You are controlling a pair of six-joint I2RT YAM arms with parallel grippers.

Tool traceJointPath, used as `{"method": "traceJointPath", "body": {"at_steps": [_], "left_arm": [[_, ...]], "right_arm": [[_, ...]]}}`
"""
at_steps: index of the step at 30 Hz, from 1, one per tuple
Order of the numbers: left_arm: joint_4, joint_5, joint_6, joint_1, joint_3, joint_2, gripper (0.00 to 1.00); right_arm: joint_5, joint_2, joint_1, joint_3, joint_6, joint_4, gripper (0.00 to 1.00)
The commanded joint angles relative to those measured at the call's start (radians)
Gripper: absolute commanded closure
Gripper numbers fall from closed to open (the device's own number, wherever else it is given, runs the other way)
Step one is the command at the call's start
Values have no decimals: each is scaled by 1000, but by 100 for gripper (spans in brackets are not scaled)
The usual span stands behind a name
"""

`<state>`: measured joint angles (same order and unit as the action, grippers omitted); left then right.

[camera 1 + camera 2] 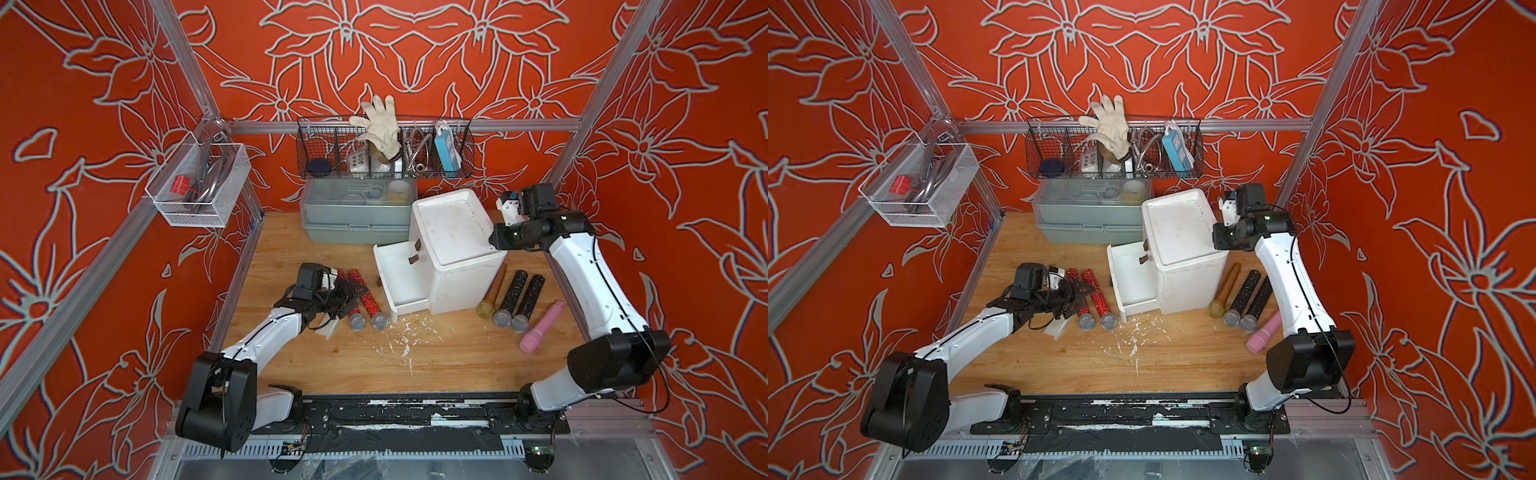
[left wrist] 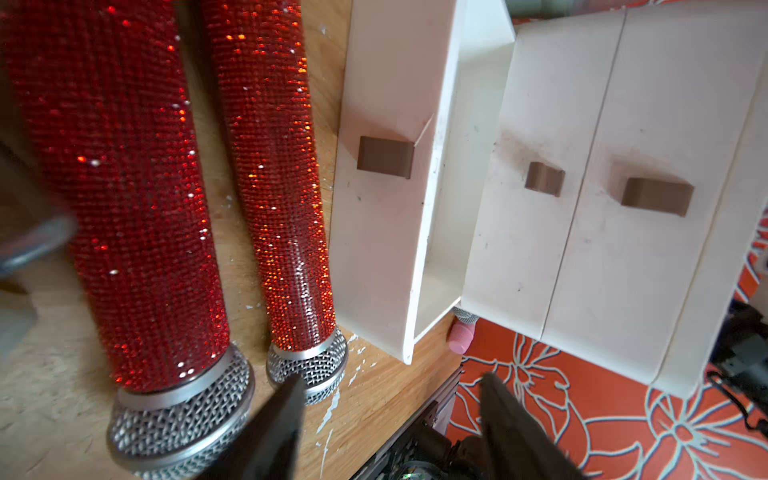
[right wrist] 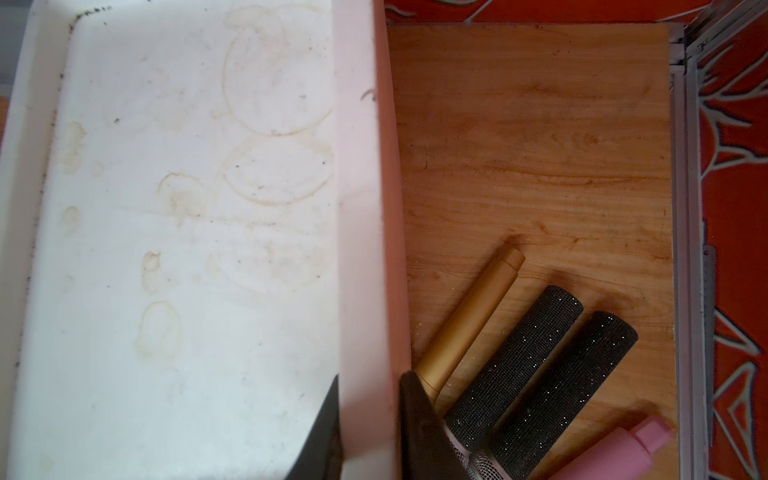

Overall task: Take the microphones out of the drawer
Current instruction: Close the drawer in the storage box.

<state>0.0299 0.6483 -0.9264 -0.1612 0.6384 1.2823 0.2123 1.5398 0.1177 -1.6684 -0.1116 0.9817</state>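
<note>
Noted left claw [image 2: 392, 378] part-open, empty, just beside the red microphones [image 2: 274, 166]. Right claw [image 3: 370, 378] pinched the cabinet [image 3: 361, 208] rim; drawer [image 1: 401, 282] stood open

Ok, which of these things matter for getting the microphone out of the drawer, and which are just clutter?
For the job: white drawer unit, open drawer (no microphone visible inside), red microphones, gold microphone, black microphones, pink microphone, left hand (open), right hand gripping the unit's rim.

Just lying about: grey toolbox, wire basket, glove, blue power strip, mesh basket.
</note>
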Motion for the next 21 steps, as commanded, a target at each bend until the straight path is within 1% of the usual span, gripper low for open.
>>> {"method": "traceJointPath", "body": {"at_steps": [1,2,3,4,5,10,17,21], "left_arm": [[-97,-53,-9,-18,7,46,69],[-121,-63,-19,-22,12,64,80],[-139,-69,-25,-24,17,82,88],[-156,-77,-31,-27,24,102,99],[-169,-88,-38,-30,34,123,100],[-256,-105,-80,-35,76,228,100],[-293,-108,-84,-59,164,366,100],[-327,-105,-100,-74,182,428,100]], "right_arm": [[4,1,-10,22,-9,-7,100],[6,0,-10,22,-8,-5,100],[7,-1,-10,22,-8,-8,100],[9,-4,-10,24,-8,-7,100],[13,-6,-11,24,-8,-10,100],[30,-5,-10,25,-13,-11,100],[55,-4,-10,27,-19,-17,100],[64,-4,-10,26,-20,-18,100]]}}
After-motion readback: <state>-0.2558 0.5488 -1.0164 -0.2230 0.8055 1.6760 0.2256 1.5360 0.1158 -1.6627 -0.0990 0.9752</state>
